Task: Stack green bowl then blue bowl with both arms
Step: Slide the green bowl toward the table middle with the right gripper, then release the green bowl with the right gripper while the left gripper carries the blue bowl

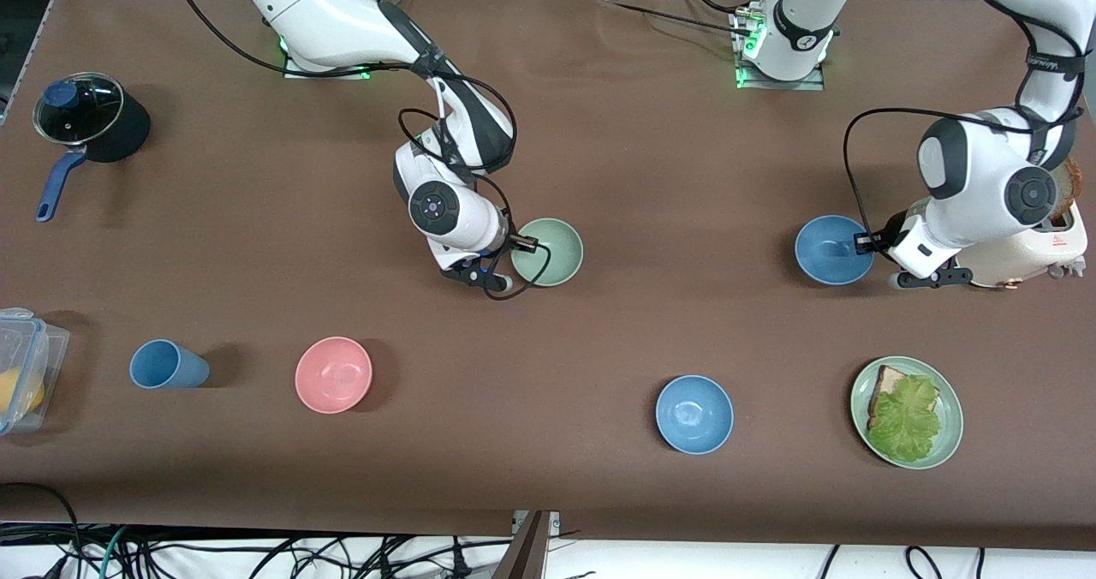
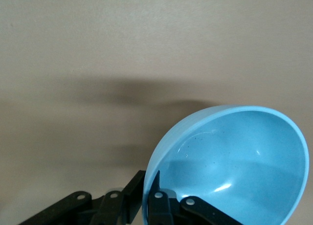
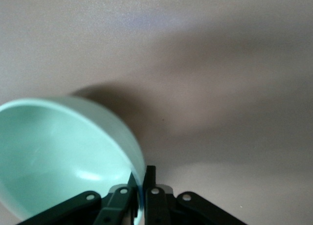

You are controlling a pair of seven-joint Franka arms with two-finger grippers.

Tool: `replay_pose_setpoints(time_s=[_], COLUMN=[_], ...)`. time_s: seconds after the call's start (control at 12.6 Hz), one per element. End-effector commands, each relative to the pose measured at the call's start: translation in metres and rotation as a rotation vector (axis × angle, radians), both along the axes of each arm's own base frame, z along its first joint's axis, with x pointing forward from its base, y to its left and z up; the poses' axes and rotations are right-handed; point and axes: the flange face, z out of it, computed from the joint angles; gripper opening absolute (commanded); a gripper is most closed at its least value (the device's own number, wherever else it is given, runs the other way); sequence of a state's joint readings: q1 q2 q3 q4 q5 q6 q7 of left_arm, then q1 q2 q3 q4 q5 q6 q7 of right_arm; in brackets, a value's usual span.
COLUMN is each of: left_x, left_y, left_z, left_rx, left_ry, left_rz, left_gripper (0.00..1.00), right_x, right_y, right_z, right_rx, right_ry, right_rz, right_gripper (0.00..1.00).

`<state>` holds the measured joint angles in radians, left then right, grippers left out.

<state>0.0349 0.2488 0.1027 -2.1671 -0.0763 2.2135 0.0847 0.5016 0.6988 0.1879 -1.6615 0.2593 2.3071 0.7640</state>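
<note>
The pale mint-green bowl (image 1: pixel 552 252) is in the middle of the table. My right gripper (image 1: pixel 521 255) is shut on its rim at the side toward the right arm's end, one finger inside and one outside, as the right wrist view shows (image 3: pixel 142 180) with the green bowl (image 3: pixel 58 151). The dusty blue bowl (image 1: pixel 829 249) is toward the left arm's end. My left gripper (image 1: pixel 872 247) is shut on its rim, one finger inside, one outside; the left wrist view shows the gripper (image 2: pixel 150 187) and the blue bowl (image 2: pixel 234 161). I cannot tell whether either bowl is off the table.
A brighter blue bowl (image 1: pixel 694 414), a pink bowl (image 1: pixel 333 374), a blue cup (image 1: pixel 167 365) and a green plate (image 1: pixel 949 442) with sandwich and lettuce lie nearer the front camera. A lidded black pot (image 1: pixel 90 116), a plastic container (image 1: pixel 21 369) and a toaster (image 1: pixel 1040 249) stand at the table's ends.
</note>
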Motion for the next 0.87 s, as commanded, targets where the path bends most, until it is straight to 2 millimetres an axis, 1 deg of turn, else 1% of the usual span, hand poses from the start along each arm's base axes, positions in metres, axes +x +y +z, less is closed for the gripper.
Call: replay_pose_setpoints(time_s=[0.0, 0.08, 0.16, 0.24, 0.32, 0.4, 0.47, 0.55, 0.63, 0.71, 0.79], left_x=[0.008, 0.011, 0.013, 0.018, 0.019, 0.023, 0.023, 0.028, 0.035, 0.042, 0.041], left_y=[-0.020, -0.022, -0.029, -0.047, -0.066, -0.098, -0.128, -0.155, -0.178, -0.199, -0.230], left_z=[0.033, 0.041, 0.043, 0.048, 0.050, 0.052, 0.048, 0.045, 0.043, 0.040, 0.034], left_rx=[-0.085, -0.113, -0.134, -0.160, -0.187, -0.206, -0.239, -0.267, -0.282, -0.303, -0.326], left_ry=[-0.013, -0.019, -0.020, -0.028, -0.030, -0.036, -0.036, -0.036, -0.036, -0.033, -0.019], left_rz=[-0.037, -0.034, -0.041, -0.057, -0.082, -0.136, -0.155, -0.173, -0.190, -0.182, -0.191], left_gripper=[0.00, 0.00, 0.00, 0.00, 0.00, 0.00, 0.00, 0.00, 0.00, 0.00, 0.00], right_x=[0.006, 0.011, 0.015, 0.024, 0.029, 0.039, 0.051, 0.065, 0.075, 0.089, 0.101], right_y=[0.005, 0.006, 0.009, 0.007, 0.003, -0.003, -0.015, -0.034, -0.057, -0.090, -0.126], right_z=[0.003, 0.010, 0.018, 0.030, 0.044, 0.070, 0.091, 0.110, 0.128, 0.142, 0.155], right_rx=[0.012, 0.022, 0.032, 0.042, 0.038, 0.039, 0.032, 0.022, 0.017, 0.022, 0.027], right_ry=[-0.005, -0.018, -0.031, -0.044, -0.048, -0.046, -0.024, -0.018, -0.029, -0.046, -0.050], right_rz=[-0.016, -0.015, -0.012, -0.016, -0.004, 0.004, 0.013, 0.066, 0.160, 0.227, 0.269], right_gripper=[1.00, 1.00, 1.00, 1.00, 1.00, 1.00, 1.00, 1.00, 1.00, 1.00, 1.00])
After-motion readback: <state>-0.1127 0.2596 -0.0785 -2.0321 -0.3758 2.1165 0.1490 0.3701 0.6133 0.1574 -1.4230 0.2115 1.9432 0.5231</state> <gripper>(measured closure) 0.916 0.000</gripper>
